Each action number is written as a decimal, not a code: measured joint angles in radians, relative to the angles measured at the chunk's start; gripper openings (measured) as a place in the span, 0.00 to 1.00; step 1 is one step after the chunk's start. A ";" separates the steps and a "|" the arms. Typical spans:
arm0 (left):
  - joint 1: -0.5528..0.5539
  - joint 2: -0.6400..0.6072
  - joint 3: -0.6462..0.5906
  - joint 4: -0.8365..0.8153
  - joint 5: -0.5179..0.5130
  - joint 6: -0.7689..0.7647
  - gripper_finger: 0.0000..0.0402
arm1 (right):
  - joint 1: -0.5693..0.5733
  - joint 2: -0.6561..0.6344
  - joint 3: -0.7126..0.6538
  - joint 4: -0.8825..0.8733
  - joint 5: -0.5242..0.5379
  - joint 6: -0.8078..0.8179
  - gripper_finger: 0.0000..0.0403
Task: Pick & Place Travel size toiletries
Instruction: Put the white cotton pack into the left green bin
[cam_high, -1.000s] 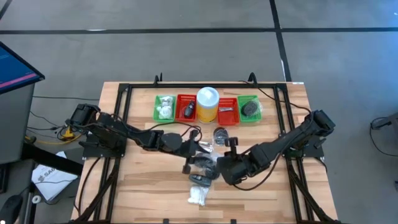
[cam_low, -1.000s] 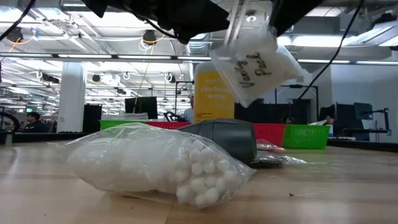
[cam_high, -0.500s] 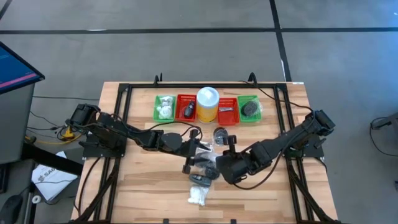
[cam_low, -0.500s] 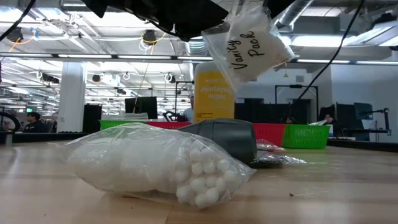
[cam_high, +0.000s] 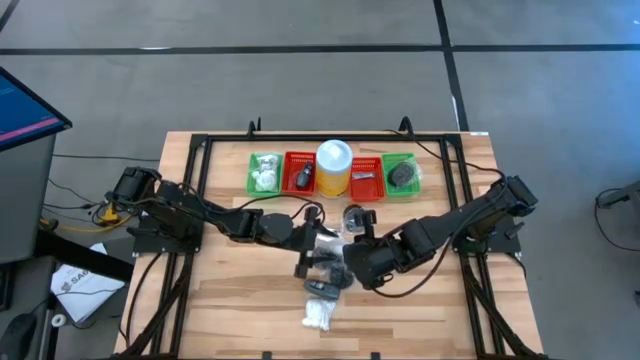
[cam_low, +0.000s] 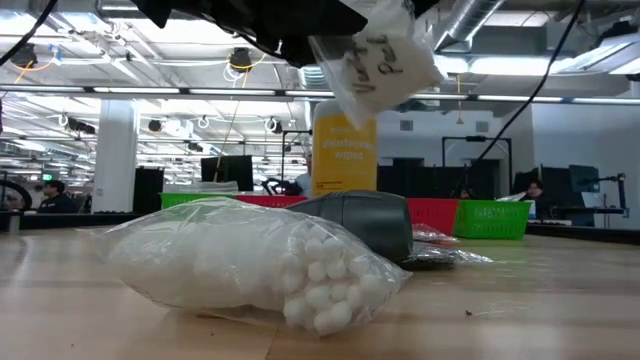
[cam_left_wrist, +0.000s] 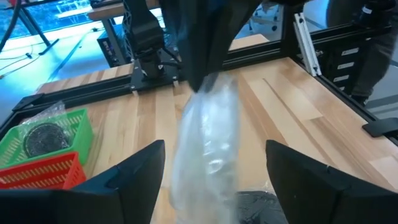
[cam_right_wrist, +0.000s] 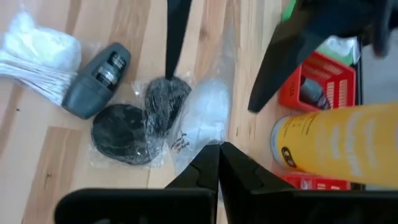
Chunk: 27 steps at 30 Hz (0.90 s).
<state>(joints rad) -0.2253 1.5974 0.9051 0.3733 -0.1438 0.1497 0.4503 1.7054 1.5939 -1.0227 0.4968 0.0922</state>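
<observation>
above the middle of the worktop (cam_high: 230, 300): clear packet (cam_right_wrist: 202, 121) of white content, with handwritten lettering, hanging off the surface, pinched at its top edge by the right hand (cam_right_wrist: 219, 151), fingers shut on the plastic. left hand (cam_left_wrist: 214, 171) facing it, fingers (cam_left_wrist: 134, 177) spread wide to either side of the packet, not touching.
on the worktop beneath: two dark round discs in clear wrappers (cam_right_wrist: 134, 121), grey tube (cam_right_wrist: 96, 81) beside them, bag of white fluffy balls (cam_low: 250, 265) nearer the front edge.
along the back: green and red baskets (cam_high: 300, 172), yellow canister (cam_high: 333, 168) between them.
</observation>
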 joint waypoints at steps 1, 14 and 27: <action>0.000 0.000 0.000 0.000 -0.007 0.000 0.67 | 0.000 0.000 0.014 -0.001 -0.001 -0.007 0.00; 0.000 0.000 0.000 0.004 -0.033 0.000 0.58 | -0.023 -0.001 0.043 0.008 -0.001 -0.047 0.00; 0.001 0.000 0.000 0.005 -0.077 -0.001 0.03 | -0.042 -0.001 0.043 0.012 -0.002 -0.047 0.00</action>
<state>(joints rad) -0.2245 1.5974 0.9051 0.3783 -0.2211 0.1486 0.4084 1.7046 1.6367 -1.0110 0.4950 0.0448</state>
